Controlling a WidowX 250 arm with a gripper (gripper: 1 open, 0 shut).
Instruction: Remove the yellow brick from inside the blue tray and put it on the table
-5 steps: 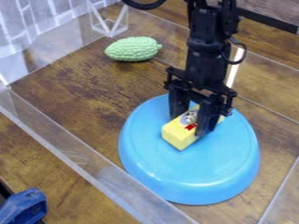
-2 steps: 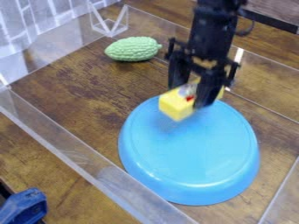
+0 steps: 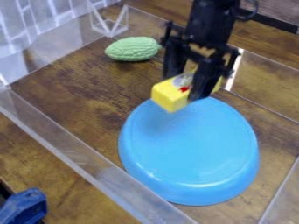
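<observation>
One yellow brick (image 3: 170, 96) (red/white label, text unreadable) pinched by gripper (image 3: 191, 85) above blue tray (image 3: 193, 153).

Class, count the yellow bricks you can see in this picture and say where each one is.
1. The yellow brick is held in the gripper, lifted above the blue tray's far edge. None seems hidden.

A single camera looks down at an angle from a near corner, fairly close, across the table (image 3: 82, 83) toward its far clear walls (image 3: 47, 17).
</observation>
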